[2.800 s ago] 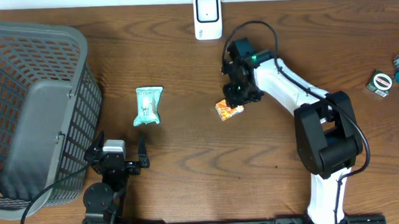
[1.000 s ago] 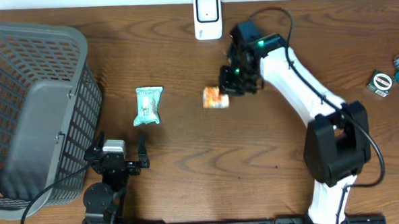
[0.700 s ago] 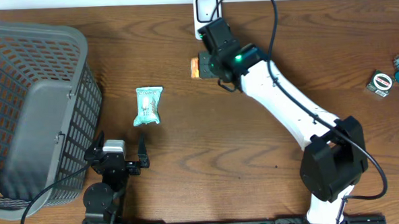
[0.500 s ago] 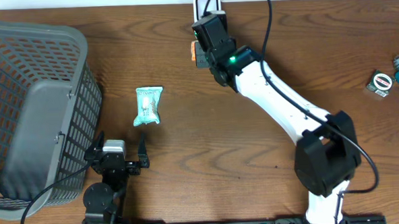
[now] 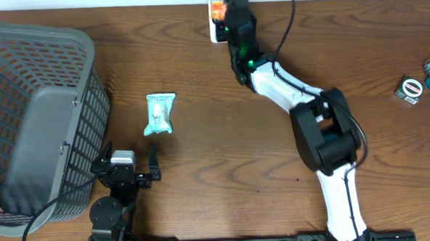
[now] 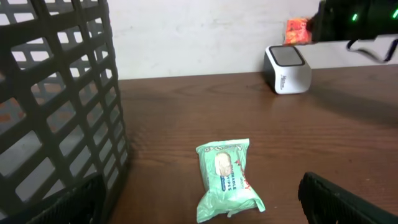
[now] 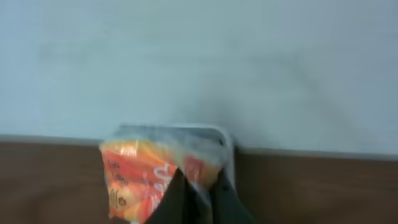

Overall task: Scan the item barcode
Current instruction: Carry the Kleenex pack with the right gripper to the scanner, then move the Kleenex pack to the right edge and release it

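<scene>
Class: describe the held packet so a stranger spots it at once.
At the wooden table's far edge stands a white box-shaped scanner. Just above it, the right hand pinches a crinkly orange packet; the pale green packet lies loose mid-table.

The barcode scanner [image 6: 287,70] has a smooth white plastic shell with a light gloss and a duller grey face. Held just above it, the orange packet [image 7: 134,177] is thin, crinkled film, shiny where it creases. The table [image 5: 203,172] under the scanner is brown wood with visible grain and a low satin sheen. Left of the scanner, the mint-green packet [image 5: 159,113] is soft, wrinkled plastic wrap, faintly glossy. Further left, the basket [image 5: 36,30] is matt grey moulded plastic lattice. Behind the scanner the wall [image 7: 186,62] looks flat, matt and off-white. The right arm [image 5: 286,85] beside the scanner has smooth white casing and matt black joints.
</scene>
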Motion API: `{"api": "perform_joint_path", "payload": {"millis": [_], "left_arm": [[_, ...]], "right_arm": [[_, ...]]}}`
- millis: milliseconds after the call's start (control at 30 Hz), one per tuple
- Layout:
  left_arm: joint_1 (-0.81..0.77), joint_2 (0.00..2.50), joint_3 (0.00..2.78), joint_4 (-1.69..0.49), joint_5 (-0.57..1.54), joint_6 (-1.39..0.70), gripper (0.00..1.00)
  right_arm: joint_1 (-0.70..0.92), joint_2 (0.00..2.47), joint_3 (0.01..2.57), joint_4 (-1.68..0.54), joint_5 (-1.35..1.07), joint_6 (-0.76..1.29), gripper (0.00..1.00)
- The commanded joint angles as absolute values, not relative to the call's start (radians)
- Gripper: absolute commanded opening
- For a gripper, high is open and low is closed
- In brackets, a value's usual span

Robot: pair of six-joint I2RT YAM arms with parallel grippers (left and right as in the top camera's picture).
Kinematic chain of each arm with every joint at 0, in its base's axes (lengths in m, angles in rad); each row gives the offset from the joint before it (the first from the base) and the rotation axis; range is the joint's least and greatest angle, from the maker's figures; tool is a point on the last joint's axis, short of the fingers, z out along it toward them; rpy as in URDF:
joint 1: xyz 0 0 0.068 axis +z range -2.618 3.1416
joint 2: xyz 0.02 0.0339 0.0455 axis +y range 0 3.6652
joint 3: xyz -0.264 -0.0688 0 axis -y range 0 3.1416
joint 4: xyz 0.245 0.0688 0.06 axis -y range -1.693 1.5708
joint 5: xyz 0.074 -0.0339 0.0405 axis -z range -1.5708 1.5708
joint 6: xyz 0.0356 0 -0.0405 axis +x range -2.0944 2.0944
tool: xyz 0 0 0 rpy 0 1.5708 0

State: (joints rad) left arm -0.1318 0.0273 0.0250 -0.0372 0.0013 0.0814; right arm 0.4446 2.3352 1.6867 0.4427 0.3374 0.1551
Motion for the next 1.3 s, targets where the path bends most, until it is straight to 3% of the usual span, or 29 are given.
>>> {"api": "perform_joint_path", "payload": {"millis": [0, 133, 433, 700, 800, 1000, 1167, 1267], "left_arm": [[-0.13, 0.025, 0.004, -0.073, -0.012, 0.076, 0.98], [-0.13, 0.025, 0.004, -0.073, -0.012, 0.076, 0.98], [-0.13, 0.025, 0.004, -0.073, -0.012, 0.076, 0.98], [-0.13, 0.025, 0.004, -0.073, -0.012, 0.076, 0.98], [-0.13, 0.025, 0.004, -0.073, -0.012, 0.076, 0.98], [-0.13, 0.025, 0.004, -0.073, -0.012, 0.076, 0.98], [-0.13, 0.025, 0.004, -0.073, -0.012, 0.076, 0.98], [-0.13, 0.025, 0.004, -0.073, -0.012, 0.076, 0.98]], "right_arm": [[0.403, 2.404, 1.691, 0.573, 0.212, 0.133, 0.01], [0.379, 2.455, 1.692, 0.697, 0.117, 0.133, 0.01], [0.388, 2.457, 1.694, 0.71, 0.042, 0.106, 0.01], [0.385, 2.413, 1.694, 0.699, 0.116, 0.106, 0.01], [0.373, 2.337, 1.694, 0.587, 0.203, 0.107, 0.01], [0.305, 2.143, 1.694, 0.103, 0.512, 0.108, 0.01], [0.204, 2.104, 1.694, -0.175, 0.793, 0.108, 0.01], [0.108, 2.119, 1.691, -0.305, 0.837, 0.108, 0.01]]}}
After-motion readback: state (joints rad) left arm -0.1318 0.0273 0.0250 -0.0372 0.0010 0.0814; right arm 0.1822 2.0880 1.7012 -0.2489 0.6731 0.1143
